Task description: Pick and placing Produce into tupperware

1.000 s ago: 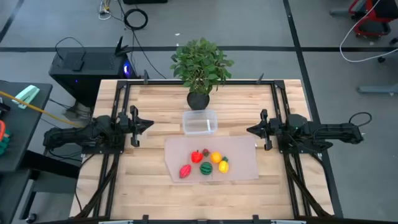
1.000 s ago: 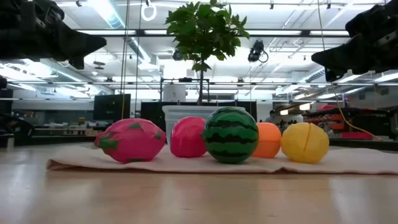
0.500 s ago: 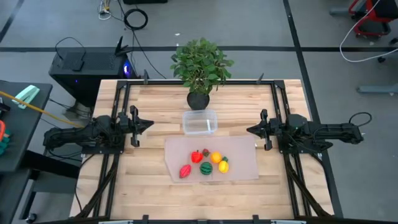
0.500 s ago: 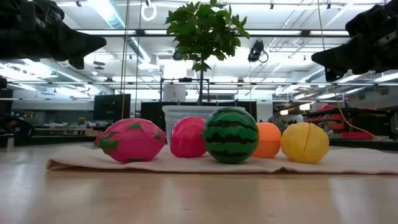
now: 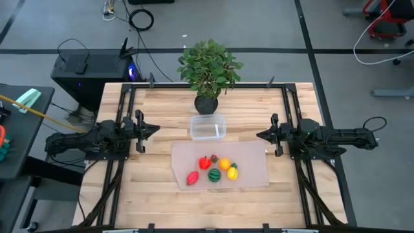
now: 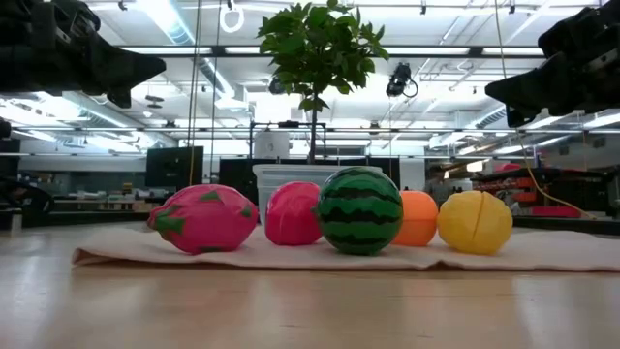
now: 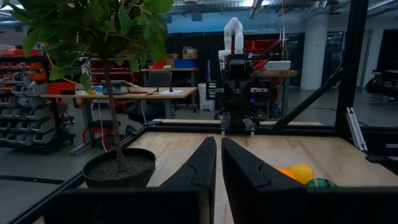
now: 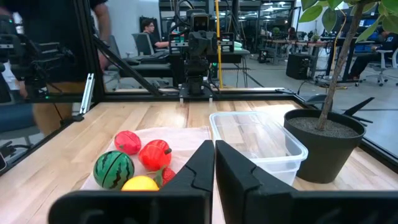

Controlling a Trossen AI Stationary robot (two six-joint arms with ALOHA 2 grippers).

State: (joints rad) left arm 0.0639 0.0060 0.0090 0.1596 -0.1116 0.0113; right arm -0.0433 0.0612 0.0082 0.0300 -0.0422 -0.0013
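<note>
Clear tupperware (image 6: pixel 291 174) hidden behind produce (image 6: pixel 359 210)

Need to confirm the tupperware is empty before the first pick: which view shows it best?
The right wrist view: the tupperware sits close, its inside visible and empty. The high view shows it small between plant pot and mat. The low view has it mostly hidden behind the produce. The left wrist view misses it.
</note>
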